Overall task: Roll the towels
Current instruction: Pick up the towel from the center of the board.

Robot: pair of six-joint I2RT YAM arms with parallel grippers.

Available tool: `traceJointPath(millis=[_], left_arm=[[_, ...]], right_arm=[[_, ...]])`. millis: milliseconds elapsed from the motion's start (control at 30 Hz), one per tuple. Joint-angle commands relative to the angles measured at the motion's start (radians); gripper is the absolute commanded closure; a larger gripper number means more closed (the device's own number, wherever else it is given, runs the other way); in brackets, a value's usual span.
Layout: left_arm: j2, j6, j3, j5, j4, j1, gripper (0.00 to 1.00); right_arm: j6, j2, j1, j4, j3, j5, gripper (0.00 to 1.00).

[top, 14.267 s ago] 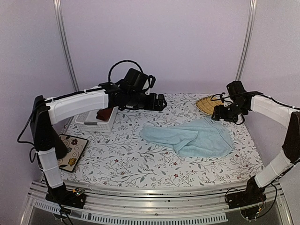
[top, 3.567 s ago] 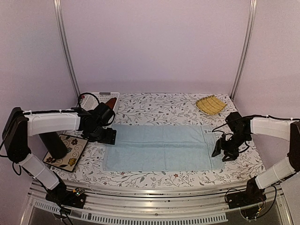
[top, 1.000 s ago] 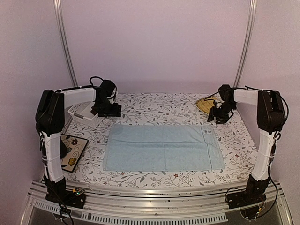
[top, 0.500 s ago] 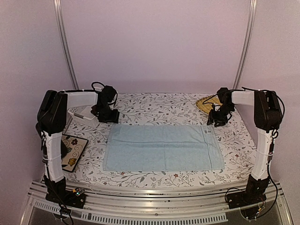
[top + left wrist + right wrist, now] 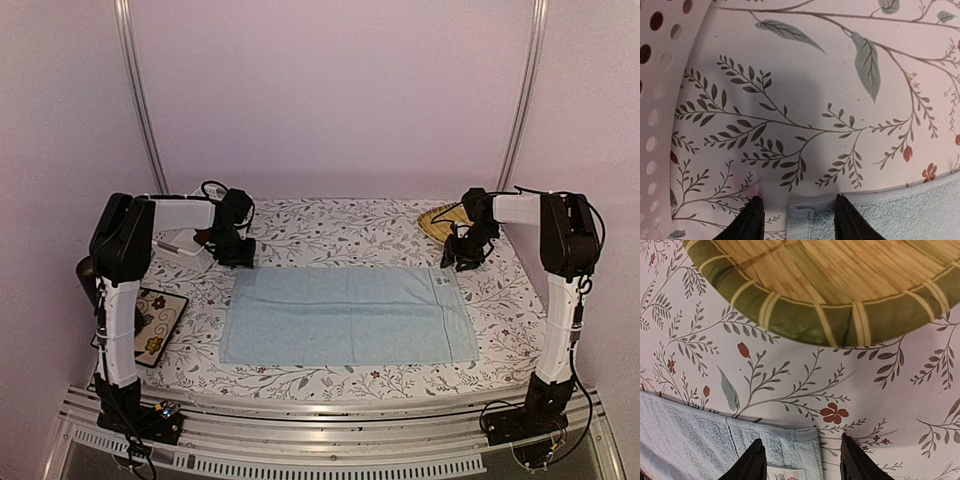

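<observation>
Now, towel: we see the light blue towel (image 5: 345, 315) spread flat in the middle of the flowered tablecloth (image 5: 300, 385), its long sides running left to right.
Left gripper: the left gripper (image 5: 800, 221) sits at the towel's far left corner. In the left wrist view its two fingertips stand on either side of the hemmed corner, which lies flat between them.
Left jaws: parted about halfway, and we see no cloth pinched in them.
Right gripper: the right gripper (image 5: 802, 463) is at the far right corner, its tips straddling the hem and a small white label (image 5: 785, 474).
Right jaws: likewise about half open, with the cloth lying loose between them.
Left edge: a white perforated basket (image 5: 655, 100) stands just beside the left gripper, on its left.
Right edge: a yellow woven tray (image 5: 840, 280) lies just beyond the far right corner, near the towel but apart from it, with tablecloth showing between.
Near side: a flowered tile (image 5: 150, 320) lies left of the towel, apart from it. A strip of tablecloth runs between the towel's near edge and the metal rail (image 5: 330, 412).
Change, one second: both grippers stood further back from the towel's far edge, and we now find them at its corners.
Change, longer: the towel lay crumpled at the start. Its flat place now matches the view of a few seconds ago.
</observation>
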Motion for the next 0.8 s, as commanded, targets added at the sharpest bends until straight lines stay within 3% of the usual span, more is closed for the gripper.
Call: traceJointPath(millis=[0, 67, 533, 767], left_arm=[[0.034, 0.002, 0.020, 0.025, 0.022, -0.005, 0.55], [0.030, 0.001, 0.018, 0.034, 0.025, -0.002, 0.60], [-0.051, -0.013, -0.094, 0.116, 0.058, 0.034, 0.66], [-0.094, -0.007, -0.135, 0.158, 0.111, 0.083, 0.64]], right_arm=[[-0.014, 0.029, 0.000, 0.000, 0.026, -0.012, 0.49], [-0.019, 0.033, 0.000, -0.006, 0.034, -0.010, 0.48], [-0.045, 0.019, 0.001, -0.033, 0.037, -0.044, 0.48], [-0.045, 0.015, 0.001, -0.032, 0.036, -0.071, 0.49]])
